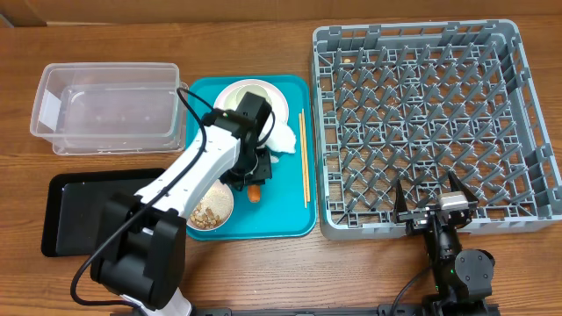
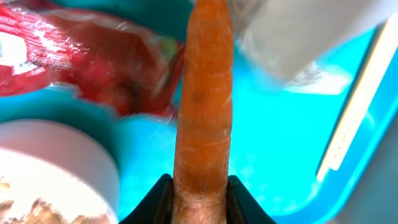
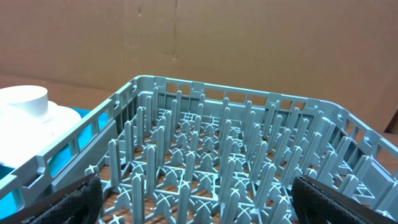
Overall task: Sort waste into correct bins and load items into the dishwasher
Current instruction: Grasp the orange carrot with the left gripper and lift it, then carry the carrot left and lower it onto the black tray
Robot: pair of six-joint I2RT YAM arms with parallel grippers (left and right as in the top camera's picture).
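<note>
Left jaws pinch carrot point(image 2: 202, 106) | right jaws wide at rack point(image 3: 217, 155) rim | wrapper point(image 2: 74, 59), napkin point(image 2: 292, 37) flank carrot

We read it like this:
- Carrot point(image 2: 202, 112): orange, with faint darker rings.
- Wrapper point(image 2: 93, 62): glossy red, with a white patch at one end.
- Napkin point(image 1: 283, 139): white.
- Serving tray point(image 1: 290, 224): teal.
- Plate point(image 1: 277, 98): off-white.
- Bowl point(image 1: 231, 202): pale, with beige-tan scraps point(image 1: 211, 213) inside.
- Chopsticks point(image 1: 303, 158): light wood.
- Tub point(image 1: 105, 110): clear, near colourless.
- Bin tray point(image 1: 70, 219): glossy black.
- Rack point(image 1: 421, 123): grey, with a lattice floor and repeating peg rows, brown showing through.
- Worktop point(image 1: 263, 272): mid-brown wood grain.
- Left arm point(image 1: 202, 167): white with black joints.
</note>
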